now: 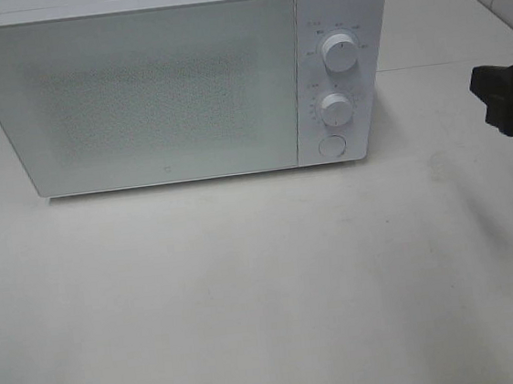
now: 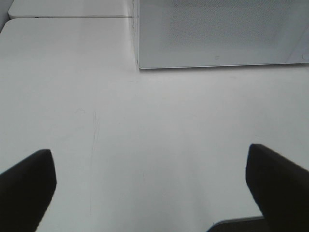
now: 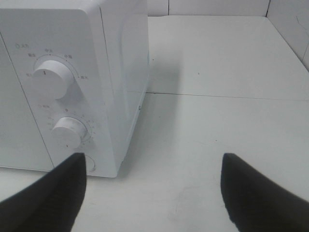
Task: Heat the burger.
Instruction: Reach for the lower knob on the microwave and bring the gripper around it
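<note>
Exterior high view: closed microwave (image 1: 163, 92) on the table (image 1: 250, 303), burger unseen in every view, possibly inside; right gripper (image 3: 154, 174), jaws spread and empty, sits near the knobs (image 1: 340, 52), presumably to set them; left gripper (image 2: 149, 169) likewise spread, idle.

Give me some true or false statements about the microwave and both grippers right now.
The microwave door is closed. True.
A burger sits on the table before the microwave. False: no burger shows in any view.
The left gripper is shut. False: its jaws stand wide open.
The right gripper is open and holds nothing. True.
The microwave has two knobs above a round button. True.
</note>
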Controlling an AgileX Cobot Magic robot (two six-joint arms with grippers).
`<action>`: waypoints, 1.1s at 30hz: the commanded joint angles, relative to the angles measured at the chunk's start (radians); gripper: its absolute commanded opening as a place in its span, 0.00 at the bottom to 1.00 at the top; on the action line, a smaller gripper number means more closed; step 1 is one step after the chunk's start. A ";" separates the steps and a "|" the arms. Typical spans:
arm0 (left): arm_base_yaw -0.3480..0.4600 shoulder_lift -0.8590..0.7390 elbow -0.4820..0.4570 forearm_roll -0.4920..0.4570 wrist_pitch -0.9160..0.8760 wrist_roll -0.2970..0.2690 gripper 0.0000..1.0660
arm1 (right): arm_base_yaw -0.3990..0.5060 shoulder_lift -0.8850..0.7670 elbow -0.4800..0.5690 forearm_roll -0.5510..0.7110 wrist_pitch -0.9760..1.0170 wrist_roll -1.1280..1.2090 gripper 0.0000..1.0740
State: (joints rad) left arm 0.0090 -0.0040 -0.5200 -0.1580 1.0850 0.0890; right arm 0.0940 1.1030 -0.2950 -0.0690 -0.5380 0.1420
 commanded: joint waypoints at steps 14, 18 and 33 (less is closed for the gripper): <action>0.003 -0.017 0.004 -0.010 -0.012 -0.005 0.94 | 0.327 0.316 0.051 0.539 -0.462 -0.346 0.70; 0.003 -0.017 0.004 -0.010 -0.012 -0.005 0.94 | 0.406 0.369 0.044 0.617 -0.539 -0.379 0.70; 0.003 -0.016 0.004 -0.010 -0.012 -0.005 0.94 | 0.593 0.576 -0.141 0.850 -0.600 -0.491 0.70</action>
State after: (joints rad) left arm 0.0090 -0.0040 -0.5200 -0.1580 1.0850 0.0890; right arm 0.6820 1.6530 -0.4030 0.7710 -1.1270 -0.3340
